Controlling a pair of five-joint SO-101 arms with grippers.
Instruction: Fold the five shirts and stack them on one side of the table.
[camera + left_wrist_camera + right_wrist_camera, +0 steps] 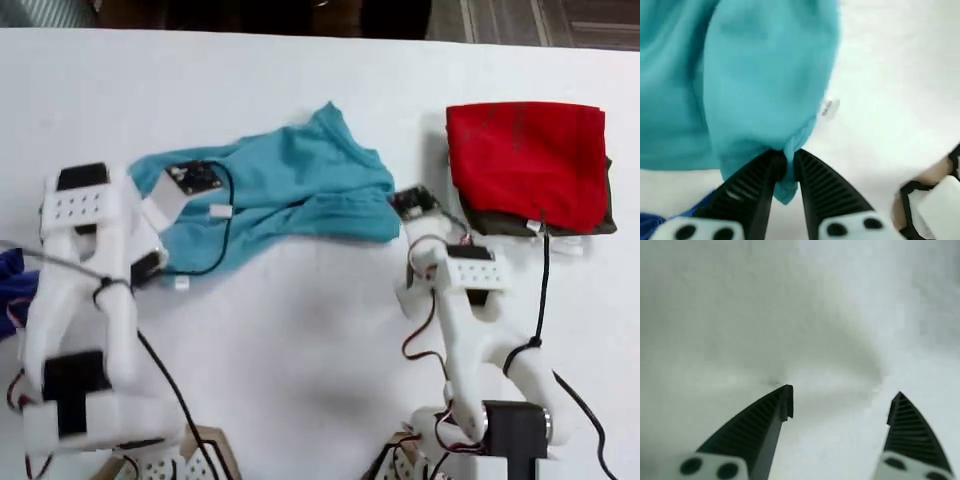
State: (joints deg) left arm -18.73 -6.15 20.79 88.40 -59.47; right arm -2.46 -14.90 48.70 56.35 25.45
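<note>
1. High view: a teal shirt (290,190) of soft knit lies crumpled and creased on the smooth white table (300,340). It is unfolded and stretches from the middle toward the left edge.
2. Toward the far right corner, a red shirt (525,160) sits folded into a neat rectangle on top of a dark folded shirt (500,226). The dark one's edge peeks out along the near side.
3. A bunch of blue cloth (10,285) lies at the left edge, beside the left arm.
4. Left wrist view adds the grip. The left gripper (786,161) has black ribbed fingers (825,185) pinched tight on a bunched edge of the teal shirt. A small white tag (830,106) sits at the cloth's edge.
5. Right wrist view: the right gripper (843,393) has its pointed, ribbed fingers spread wide above bare white table.
</note>
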